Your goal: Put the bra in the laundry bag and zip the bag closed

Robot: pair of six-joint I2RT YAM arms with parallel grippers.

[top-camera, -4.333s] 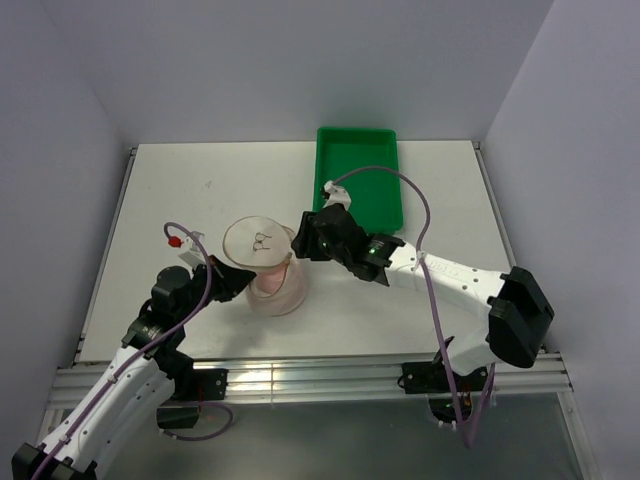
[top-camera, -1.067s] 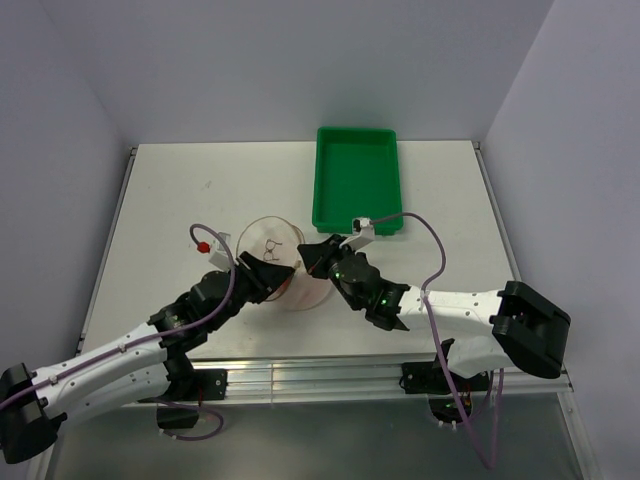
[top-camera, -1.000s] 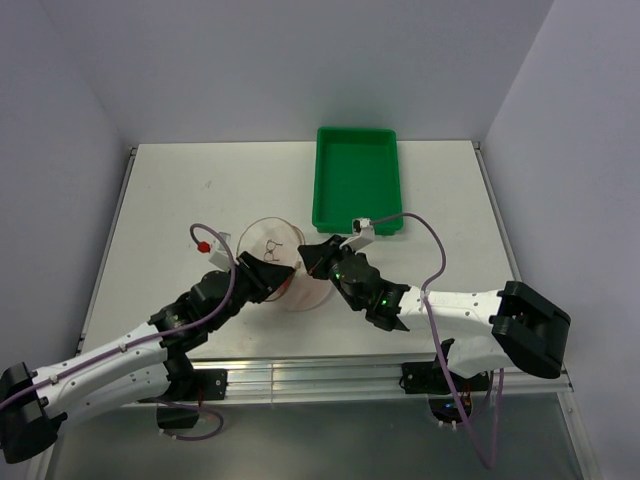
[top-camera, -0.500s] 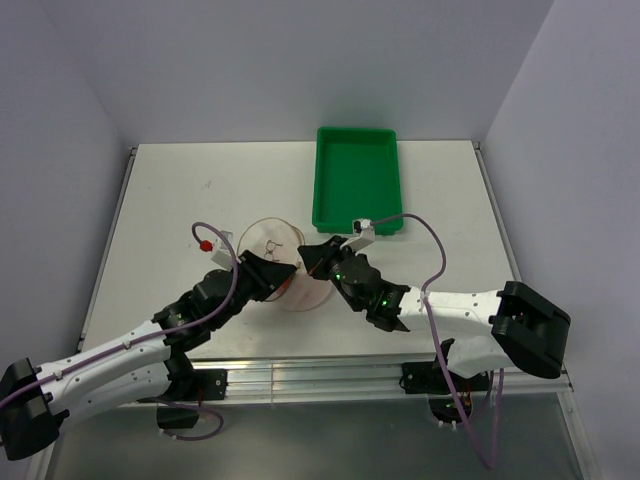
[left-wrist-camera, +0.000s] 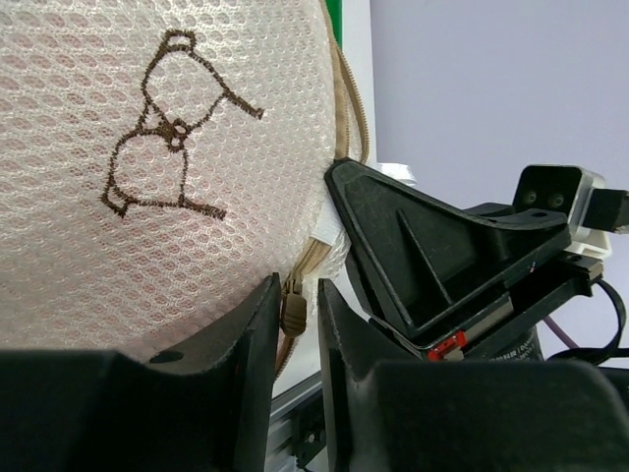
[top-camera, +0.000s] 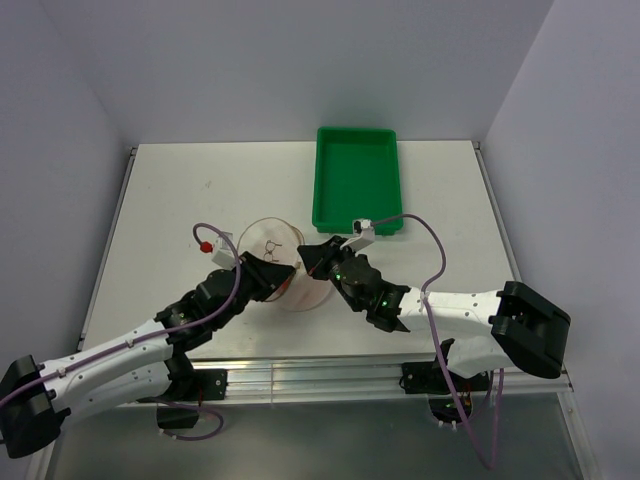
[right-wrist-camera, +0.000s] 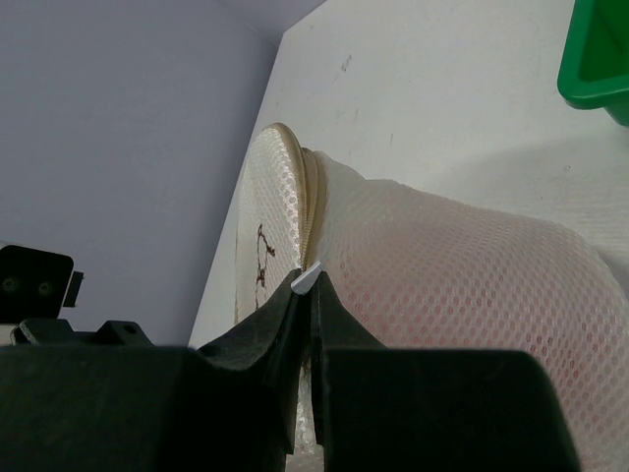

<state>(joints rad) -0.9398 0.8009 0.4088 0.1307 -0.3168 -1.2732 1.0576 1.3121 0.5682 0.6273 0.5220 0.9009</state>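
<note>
The laundry bag (top-camera: 283,262), a cream mesh dome with a brown printed mark (left-wrist-camera: 167,128), stands upright near the table's middle. The pink bra (right-wrist-camera: 472,285) shows through the mesh, inside the bag. My left gripper (top-camera: 272,274) is at the bag's near left. In the left wrist view, my left gripper (left-wrist-camera: 298,295) is narrowly open around the tan zipper pull (left-wrist-camera: 293,313), which rests against one finger. My right gripper (top-camera: 314,257) is at the bag's right. In the right wrist view, my right gripper (right-wrist-camera: 308,285) is shut on a small white tab (right-wrist-camera: 308,277) by the zipper line (right-wrist-camera: 313,202).
The green tray (top-camera: 357,180) stands at the back, right of centre, and its corner shows in the right wrist view (right-wrist-camera: 600,59). The two grippers are close together, only a few centimetres apart. The table's front rail (top-camera: 300,375) lies beneath the arms.
Over four seconds my left gripper swung in and the bag shifted right and nearer. In the last second my left gripper crept slightly toward the bag; my right gripper held still.
</note>
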